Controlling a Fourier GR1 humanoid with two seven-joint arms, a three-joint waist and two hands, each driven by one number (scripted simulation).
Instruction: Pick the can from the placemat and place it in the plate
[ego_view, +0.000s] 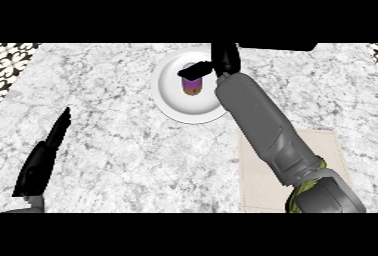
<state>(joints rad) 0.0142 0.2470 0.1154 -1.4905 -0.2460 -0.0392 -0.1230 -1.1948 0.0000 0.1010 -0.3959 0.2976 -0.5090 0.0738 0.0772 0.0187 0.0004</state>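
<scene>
Grey-white marbled counter (133, 150) fills pretty much the whole head view, with a strip of black-and-white patterned stuff (13, 60) peeking in at the far left edge.

So the can (192, 86): small, purple body with a brownish end toward the near side, sitting inside the white plate (168, 97), about in the plate's middle. Can't honestly tell if it's upright or lying down from this steep angle. The right hand (214, 64) is right on top of it, black fingers (192, 71) curled over the can's upper end, so that part is covered. Whether the can is actually resting on the plate or held just above it is hard to make out.

The plate's right rim is hidden behind the grey right forearm (258, 125), which runs diagonally across it. That same forearm also covers a good chunk of the beige placemat (325, 150), and the mat's near edge is cut off at the bottom.

Left hand (44, 155) is down at the lower left, fingers straight, pointing away, holding nothing, well apart from the plate.

Count: one can, one plate, one placemat, one green item mostly hidden by the right forearm, two hands.
</scene>
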